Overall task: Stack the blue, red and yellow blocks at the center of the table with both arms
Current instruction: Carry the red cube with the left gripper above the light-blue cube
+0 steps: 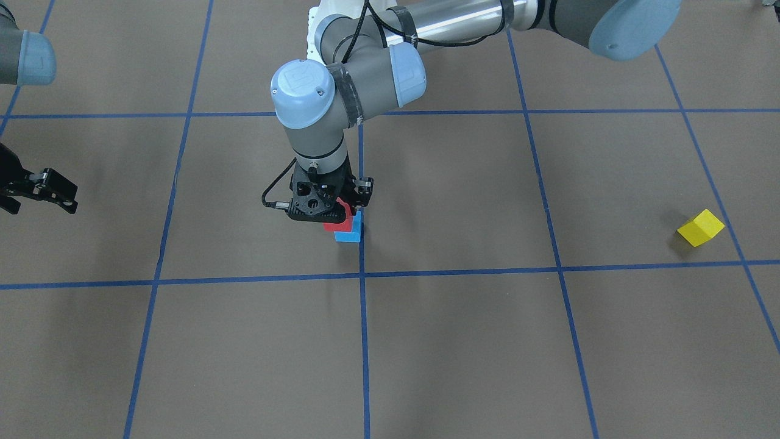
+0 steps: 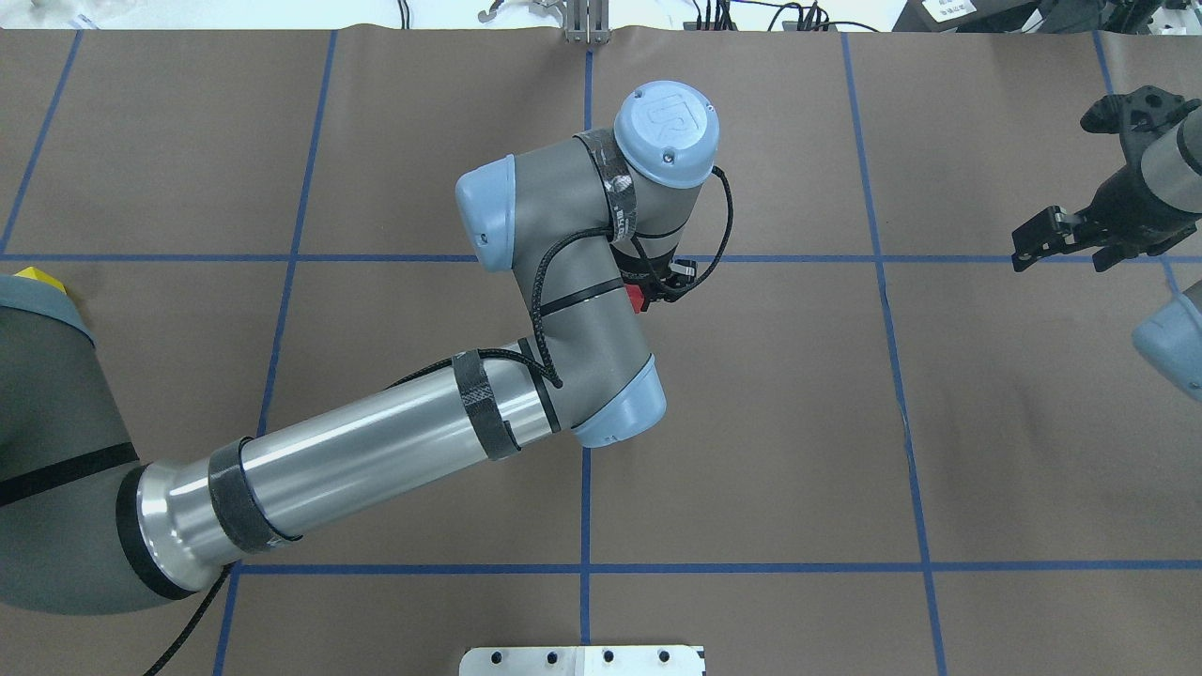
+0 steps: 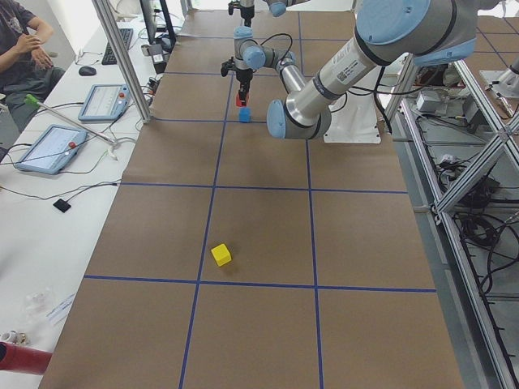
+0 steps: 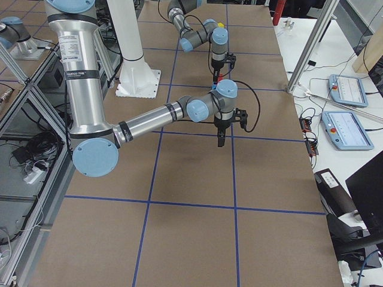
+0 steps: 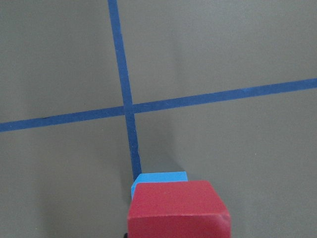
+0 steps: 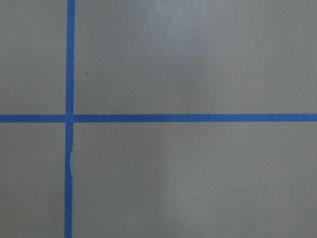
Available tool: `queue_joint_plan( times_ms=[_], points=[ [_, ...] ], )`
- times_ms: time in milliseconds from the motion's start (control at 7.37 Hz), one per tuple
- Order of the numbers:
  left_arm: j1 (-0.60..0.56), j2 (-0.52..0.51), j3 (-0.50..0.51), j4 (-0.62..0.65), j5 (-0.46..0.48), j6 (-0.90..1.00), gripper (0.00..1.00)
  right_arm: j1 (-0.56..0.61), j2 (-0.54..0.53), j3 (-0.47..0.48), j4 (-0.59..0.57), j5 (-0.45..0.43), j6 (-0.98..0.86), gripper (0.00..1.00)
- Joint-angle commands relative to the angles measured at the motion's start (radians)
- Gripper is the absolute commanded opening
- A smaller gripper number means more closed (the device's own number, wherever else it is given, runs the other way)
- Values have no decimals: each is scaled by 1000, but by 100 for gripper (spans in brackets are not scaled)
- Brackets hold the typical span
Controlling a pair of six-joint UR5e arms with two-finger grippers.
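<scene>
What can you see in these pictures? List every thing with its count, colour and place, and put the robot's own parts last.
blue block: 1, blue, at the centre, by a tape line
red block: 1, red, held just over the blue block; contact unclear
yellow block: 1, yellow, alone, far towards the robot's left
table: 1, brown
tape lines: several, blue, a grid across the table
control tablets: 2, grey, on the side desk
person: 1, dark shirt, seated at that desk
left arm: 1, grey and silver, reaching to the centre
left claw: 1, black, shut on the red block
right arm: 1, grey and silver, at the robot's right
right claw: 1, black, open, empty
</scene>
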Motion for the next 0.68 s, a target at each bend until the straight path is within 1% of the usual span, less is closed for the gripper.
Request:
queue_joint_plan(
  times_ms=[0, 543],
  points=[
    [0, 1, 12, -16, 0, 5, 0, -1, 0, -1, 0, 0, 4, 100],
    [3, 28, 8, -19, -6, 4, 0, -1, -1, -1, 0, 0, 5, 100]
  ],
)
